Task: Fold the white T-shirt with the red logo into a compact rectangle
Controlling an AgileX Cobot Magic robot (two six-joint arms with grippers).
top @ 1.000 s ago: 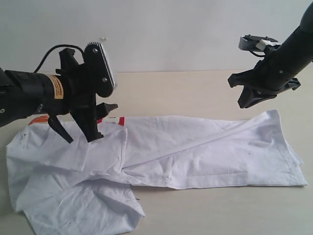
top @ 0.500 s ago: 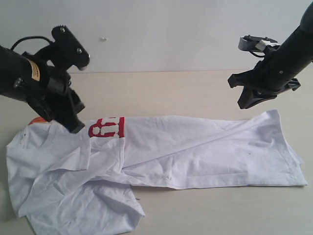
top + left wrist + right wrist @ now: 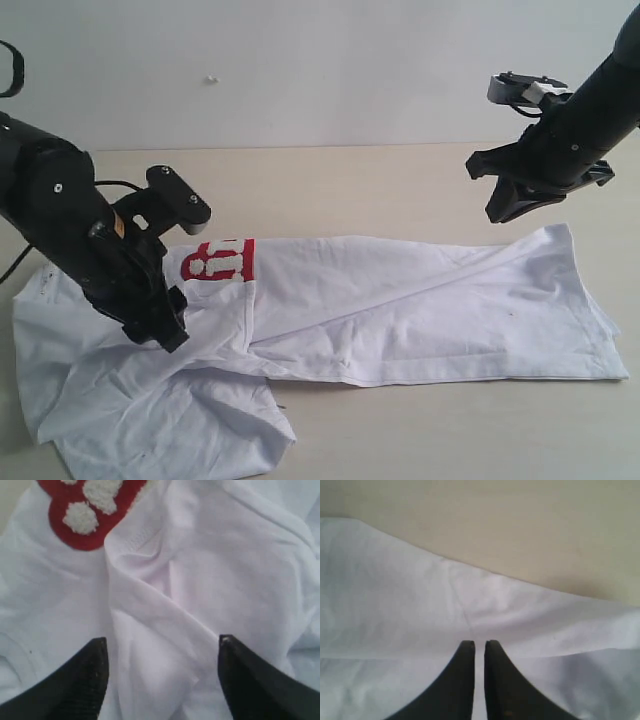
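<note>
The white T-shirt (image 3: 420, 310) lies partly folded across the table, long side running left to right. A short piece of the red logo (image 3: 218, 260) shows at a fold edge, and the left wrist view sees the red logo (image 3: 87, 510) close up. My left gripper (image 3: 165, 325) is low over the shirt's rumpled left part, just below the logo. In its wrist view the left gripper (image 3: 162, 645) is open, its fingers wide apart either side of a raised crease of the T-shirt (image 3: 200, 570). My right gripper (image 3: 505, 205) hangs shut in the air above the shirt's right end; the right gripper (image 3: 479, 644) holds nothing.
The beige table (image 3: 380, 190) runs back to a pale wall. Bare tabletop (image 3: 520, 530) shows beyond the shirt's edge in the right wrist view. A loose flap of shirt (image 3: 200, 420) hangs toward the front left edge.
My left arm has swung down from above the collar area to the cloth below the logo, uncovering the red logo. The right arm has not moved.
</note>
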